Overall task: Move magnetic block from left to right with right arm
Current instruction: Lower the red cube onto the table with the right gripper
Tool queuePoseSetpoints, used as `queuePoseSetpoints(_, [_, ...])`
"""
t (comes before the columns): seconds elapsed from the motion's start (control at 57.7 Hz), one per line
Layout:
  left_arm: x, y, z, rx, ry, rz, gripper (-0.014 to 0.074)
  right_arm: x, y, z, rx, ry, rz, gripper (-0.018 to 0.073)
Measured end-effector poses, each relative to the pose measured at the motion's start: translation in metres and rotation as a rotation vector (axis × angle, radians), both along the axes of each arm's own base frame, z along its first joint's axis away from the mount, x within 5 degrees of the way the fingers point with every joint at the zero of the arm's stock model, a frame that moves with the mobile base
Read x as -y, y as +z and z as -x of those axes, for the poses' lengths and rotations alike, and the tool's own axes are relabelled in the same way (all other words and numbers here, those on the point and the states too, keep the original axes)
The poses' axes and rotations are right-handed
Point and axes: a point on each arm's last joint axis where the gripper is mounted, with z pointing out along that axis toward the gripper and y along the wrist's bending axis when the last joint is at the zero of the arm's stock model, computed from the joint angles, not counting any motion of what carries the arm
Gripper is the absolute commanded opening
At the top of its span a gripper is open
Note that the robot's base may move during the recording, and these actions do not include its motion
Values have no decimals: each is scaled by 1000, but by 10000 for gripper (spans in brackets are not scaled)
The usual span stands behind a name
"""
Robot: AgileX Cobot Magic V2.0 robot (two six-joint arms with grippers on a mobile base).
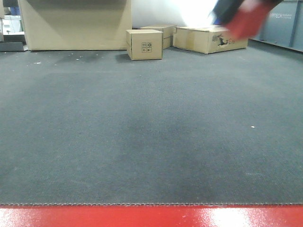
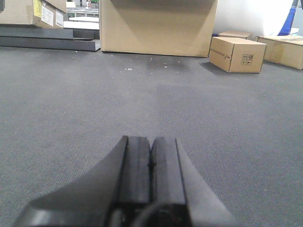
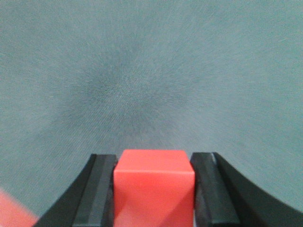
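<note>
Right wrist view: right claw (image 3: pixel 154 189) clamps the magnetic block (image 3: pixel 154 187) above carpet (image 3: pixel 142 71); left claw (image 2: pixel 150 165) pressed closed.

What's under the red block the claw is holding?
Only grey carpet lies below the magnetic block, which the right claw holds up off it. The carpet right beneath the block is hidden by the block itself.

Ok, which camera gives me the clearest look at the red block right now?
The right wrist view: the magnetic block sits sharp and close, clamped between the right end effector fingers. The front view shows only a blurred red shape at its top right edge. The left wrist view does not show it.
</note>
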Motion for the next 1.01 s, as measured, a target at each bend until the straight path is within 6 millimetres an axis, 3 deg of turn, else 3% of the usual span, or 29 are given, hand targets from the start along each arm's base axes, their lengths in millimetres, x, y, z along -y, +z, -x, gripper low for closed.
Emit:
queuePoseSetpoints(0.139, [0, 0, 0, 0, 0, 0, -126, -24, -37, -37, -100, 5, 61, 225])
queuePoseSetpoints(0.26, [0, 0, 0, 0, 0, 0, -126, -36, -71, -57, -177, 5, 105, 225])
queuePoseSetpoints(0.451, [0, 0, 0, 0, 0, 0, -126, -43, -107, -69, -255, 5, 152, 225])
queuePoseSetpoints(0.659, [0, 0, 0, 0, 0, 0, -126, -46, -122, -74, -279, 5, 167, 236])
queuePoseSetpoints(0.78, [0, 0, 0, 0, 0, 0, -126, -47, -123, -75, -279, 5, 166, 363])
queuePoseSetpoints(0.919, [0, 0, 0, 0, 0, 0, -126, -47, -123, -75, -278, 5, 166, 632])
queuePoseSetpoints(1.005, [0, 0, 0, 0, 0, 0, -126, -46, -123, -74, -284, 5, 170, 627])
